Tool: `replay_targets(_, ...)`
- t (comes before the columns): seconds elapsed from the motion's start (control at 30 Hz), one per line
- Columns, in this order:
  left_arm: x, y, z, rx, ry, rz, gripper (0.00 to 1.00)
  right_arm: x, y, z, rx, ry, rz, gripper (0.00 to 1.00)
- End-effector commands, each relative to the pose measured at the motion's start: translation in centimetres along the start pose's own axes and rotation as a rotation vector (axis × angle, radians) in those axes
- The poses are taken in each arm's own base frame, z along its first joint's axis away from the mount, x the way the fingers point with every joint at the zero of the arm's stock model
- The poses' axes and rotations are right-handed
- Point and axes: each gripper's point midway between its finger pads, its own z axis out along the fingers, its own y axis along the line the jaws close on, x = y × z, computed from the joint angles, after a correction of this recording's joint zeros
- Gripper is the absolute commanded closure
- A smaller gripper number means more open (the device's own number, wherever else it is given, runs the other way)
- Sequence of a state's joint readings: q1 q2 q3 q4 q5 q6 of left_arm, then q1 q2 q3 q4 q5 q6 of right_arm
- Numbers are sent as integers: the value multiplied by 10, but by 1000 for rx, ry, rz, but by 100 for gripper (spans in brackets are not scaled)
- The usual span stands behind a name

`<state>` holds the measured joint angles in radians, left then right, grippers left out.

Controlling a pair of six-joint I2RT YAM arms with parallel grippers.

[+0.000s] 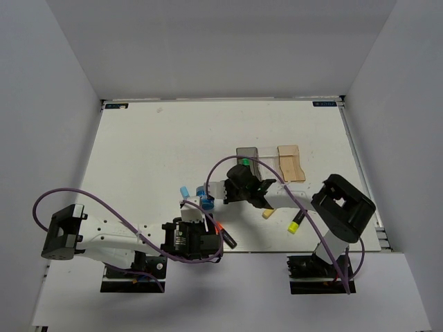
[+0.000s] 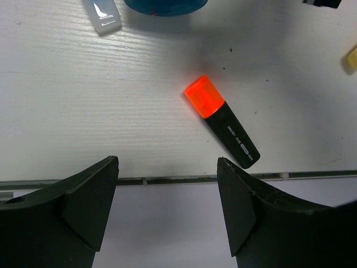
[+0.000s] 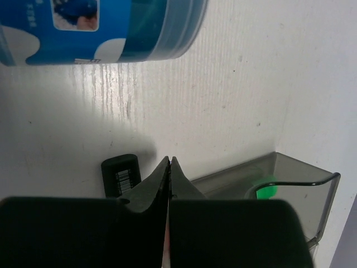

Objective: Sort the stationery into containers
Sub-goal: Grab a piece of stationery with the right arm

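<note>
From above, the right arm (image 1: 342, 211) is seen folded back and reaching leftward past the grey bin (image 1: 247, 153), in which a green-capped highlighter (image 1: 245, 163) is lodged. At the left wrist, the left gripper (image 2: 167, 160) is held wide just short of the orange highlighter (image 2: 221, 121), judged ready for pickup. At the right wrist, the right gripper (image 3: 169, 162) is found closed, probably empty, facing the blue tub (image 3: 100, 28).

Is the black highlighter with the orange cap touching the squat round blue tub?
Apart. The left wrist view shows a stretch of bare white table between the orange-capped black highlighter and the blue tub.
</note>
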<state>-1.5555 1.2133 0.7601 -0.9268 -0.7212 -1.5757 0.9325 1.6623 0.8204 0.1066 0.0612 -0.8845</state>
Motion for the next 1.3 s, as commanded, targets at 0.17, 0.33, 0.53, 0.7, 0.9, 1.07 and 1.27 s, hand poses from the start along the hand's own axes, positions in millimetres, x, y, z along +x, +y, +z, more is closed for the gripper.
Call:
replay_targets(0.17, -3, -4, -4, 26, -9, -44, 19, 11, 34, -15, -161, 18, -58, 100)
replay_targets(0.33, -3, -7, -5, 28, -10, -36, 19, 7, 54, -36, -259, -1, -36, 100)
replay_targets(0.53, -3, -10, -6, 30, -12, -29, 19, -8, 71, -71, -369, -46, 43, 100)
replay_targets(0.7, -3, -15, -6, 36, -10, -17, 19, -5, 60, -79, -323, -44, 1, 75)
replay_targets(0.9, -2, -20, -8, 41, -9, -7, 19, -12, 65, -91, -387, -186, -295, 49)
replay_targets(1.07, -2, -18, -8, 34, -16, -11, 19, -5, 73, -83, -499, -226, -454, 48)
replay_targets(1.27, -2, -11, -9, 32, -24, -20, 19, 1, 72, -79, -590, -245, -557, 48)
